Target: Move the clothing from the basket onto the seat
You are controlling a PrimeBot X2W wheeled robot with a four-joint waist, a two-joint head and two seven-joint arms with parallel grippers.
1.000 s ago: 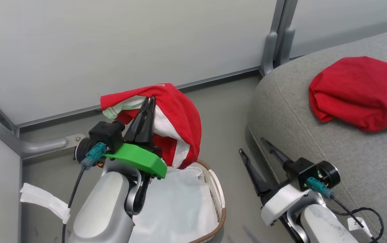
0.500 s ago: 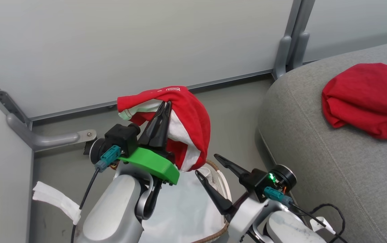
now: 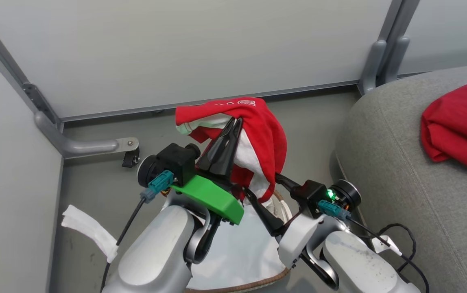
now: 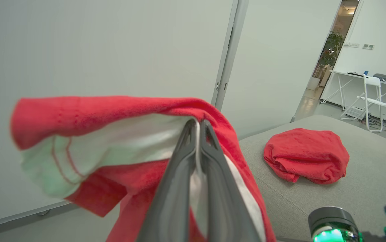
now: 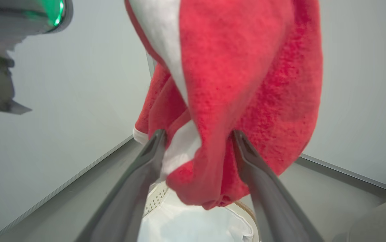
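Note:
My left gripper (image 3: 235, 122) is shut on a red garment with white stripes (image 3: 268, 134), holding it in the air above the basket (image 3: 254, 285). In the left wrist view the closed fingertips (image 4: 198, 123) pinch a white fold of that garment (image 4: 112, 111). My right gripper (image 3: 262, 185) stands open just right of the left arm. In the right wrist view the garment's hanging lower end (image 5: 246, 67) dangles between its spread fingers (image 5: 198, 134), over the basket's white liner (image 5: 196, 225). A plain red garment (image 3: 457, 126) (image 4: 305, 156) lies bunched on the grey seat (image 3: 400, 162) (image 4: 364, 188) to the right.
Pale partition walls close the corner behind and to the left, with a grey metal foot bracket (image 3: 91, 144) on the floor. A white strip (image 3: 89, 232) is stuck to my left arm's cable. A black cable (image 3: 400, 240) runs from my right wrist beside the seat's edge.
The head camera has swung left, shifting the whole picture right. My right gripper has moved left from beside the seat to under the hanging garment, still open. The left grip is unchanged.

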